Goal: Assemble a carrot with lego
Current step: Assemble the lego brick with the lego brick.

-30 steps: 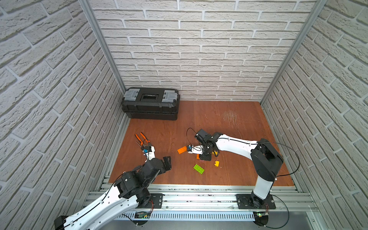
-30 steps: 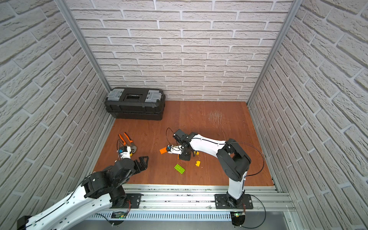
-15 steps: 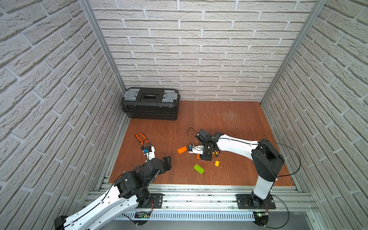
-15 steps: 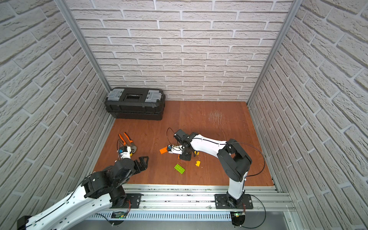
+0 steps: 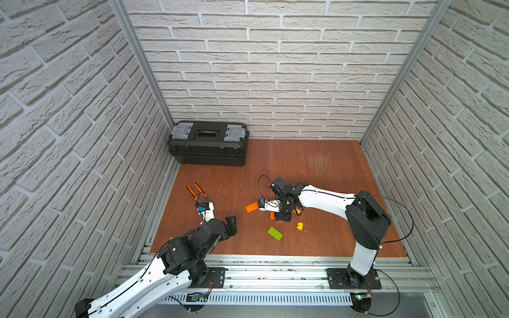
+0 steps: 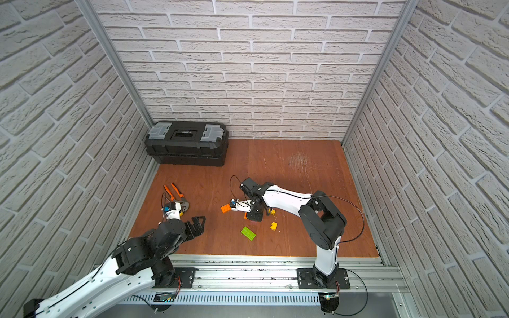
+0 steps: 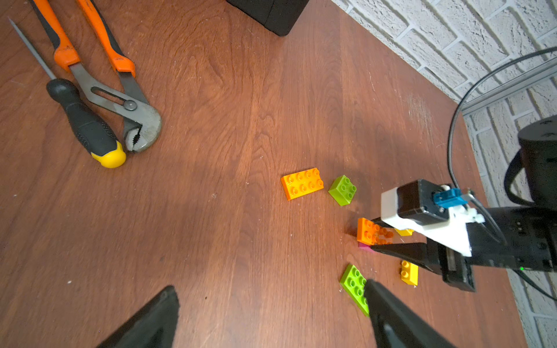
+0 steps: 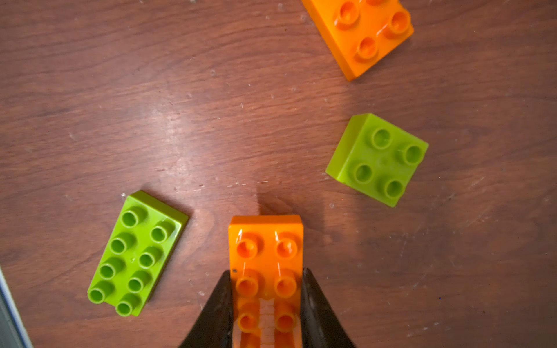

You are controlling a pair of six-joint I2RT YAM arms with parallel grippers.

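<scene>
My right gripper (image 8: 266,271) is shut on an orange lego oblong (image 8: 265,241) at the table's middle (image 5: 272,215). In the left wrist view this oblong (image 7: 366,232) rests on a pink brick (image 7: 365,246), the two making the carrot's clump. Around it lie loose bricks: a second orange oblong (image 5: 252,207), a small lime green one (image 8: 376,159), a long lime green one (image 5: 275,233) and two yellow ones (image 6: 273,225) (image 6: 272,211). My left gripper (image 5: 230,225) hovers open and empty at the front left, one fingertip (image 7: 379,298) hiding the long green brick's end in the left wrist view.
A black toolbox (image 5: 209,143) stands at the back left against the wall. Orange-handled pliers (image 7: 120,99) and a black screwdriver (image 7: 84,123) lie on the left of the wooden table (image 5: 316,170). Brick-patterned walls close in three sides.
</scene>
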